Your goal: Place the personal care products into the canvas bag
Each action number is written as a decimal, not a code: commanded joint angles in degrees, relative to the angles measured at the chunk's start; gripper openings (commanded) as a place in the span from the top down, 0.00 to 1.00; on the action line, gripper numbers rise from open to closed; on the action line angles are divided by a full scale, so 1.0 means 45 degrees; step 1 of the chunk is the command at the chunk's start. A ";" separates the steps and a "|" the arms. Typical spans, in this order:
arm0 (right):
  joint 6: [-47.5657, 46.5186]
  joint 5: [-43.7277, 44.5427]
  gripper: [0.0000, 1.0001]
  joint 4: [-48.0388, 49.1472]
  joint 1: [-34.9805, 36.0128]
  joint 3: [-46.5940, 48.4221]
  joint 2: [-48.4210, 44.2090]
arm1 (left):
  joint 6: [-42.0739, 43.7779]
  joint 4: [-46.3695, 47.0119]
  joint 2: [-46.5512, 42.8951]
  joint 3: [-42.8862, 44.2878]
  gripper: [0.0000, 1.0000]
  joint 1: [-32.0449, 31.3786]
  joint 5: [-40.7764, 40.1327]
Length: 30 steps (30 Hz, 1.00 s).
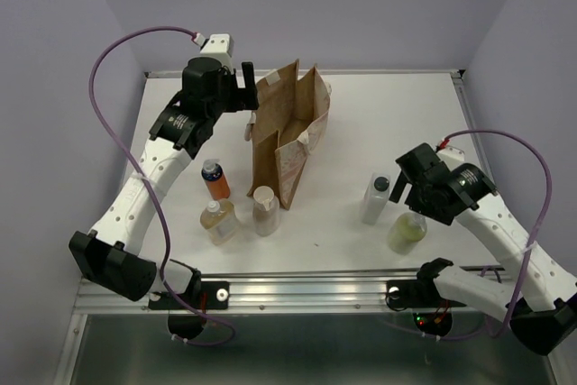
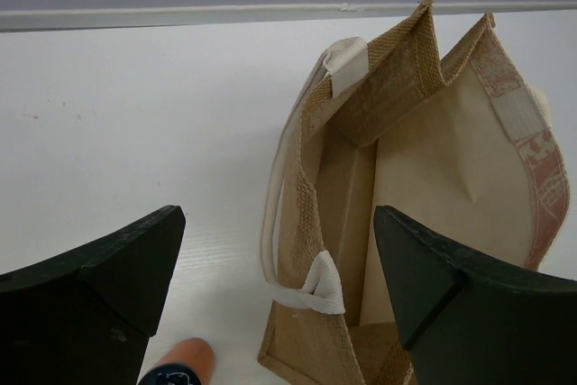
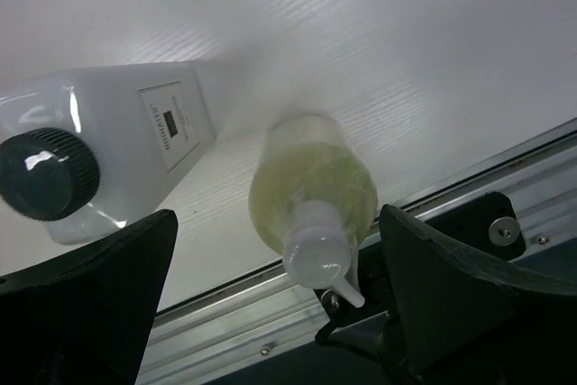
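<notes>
A tall brown canvas bag [image 1: 287, 137] with creased sides and a white-and-pink printed panel stands upright on the white table [image 1: 379, 114], its mouth open and its cream handles hanging at the rim. The left hand [image 1: 250, 89] hovers just beside the bag's upper left edge with its fingers spread wide and nothing between them.

All five personal care products stand on the table outside the bag. To the bag's left is the small orange bottle with a dark blue cap [image 1: 215, 179]. Nearer the front edge is the amber bottle with a white cap [image 1: 219, 220]. Beside that, close to the bag's near corner, is the beige bottle [image 1: 264, 210].

Well apart on the right, the translucent white bottle with a black cap [image 1: 375, 199] and the yellow-green bottle with a white pump cap [image 1: 407, 232] stand just beside each other. The right hand [image 1: 397, 194] hangs above this pair, fingers wide and gripping nothing. In its wrist view the yellow-green bottle lies below the gap between them.
</notes>
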 commanded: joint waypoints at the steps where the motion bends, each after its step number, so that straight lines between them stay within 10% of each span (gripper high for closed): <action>1: -0.0143 0.0275 0.00 -0.0659 -0.0840 -0.0545 -0.0263 | 0.0216 0.0272 -0.0039 0.0034 0.01 -0.0254 -0.0620; 30: -0.1082 -0.2420 0.00 0.1391 -0.1859 -0.3145 0.0692 | 0.0215 0.0212 0.0079 -0.0122 0.01 -0.0665 -0.1384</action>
